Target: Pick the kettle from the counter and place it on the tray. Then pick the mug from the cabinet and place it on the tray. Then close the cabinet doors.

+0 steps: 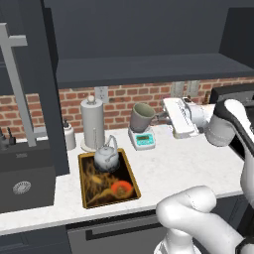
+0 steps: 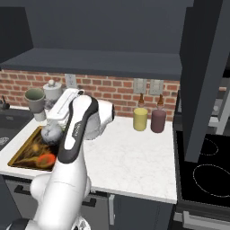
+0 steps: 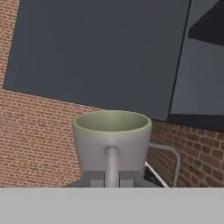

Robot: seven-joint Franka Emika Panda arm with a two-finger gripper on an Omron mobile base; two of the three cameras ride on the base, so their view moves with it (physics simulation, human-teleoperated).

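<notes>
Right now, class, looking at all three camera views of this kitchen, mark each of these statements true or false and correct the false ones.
1. The kettle sits on the tray. True.
2. The gripper is shut on the mug by its handle. True.
3. The mug is resting on the tray beside the kettle. False: it is held in the air above the counter, over the small scale.
4. The mug is lying on its side. False: it is upright, with its opening facing up.
5. A yellow bottle and a dark maroon bottle stand side by side by the brick wall. True.
</notes>
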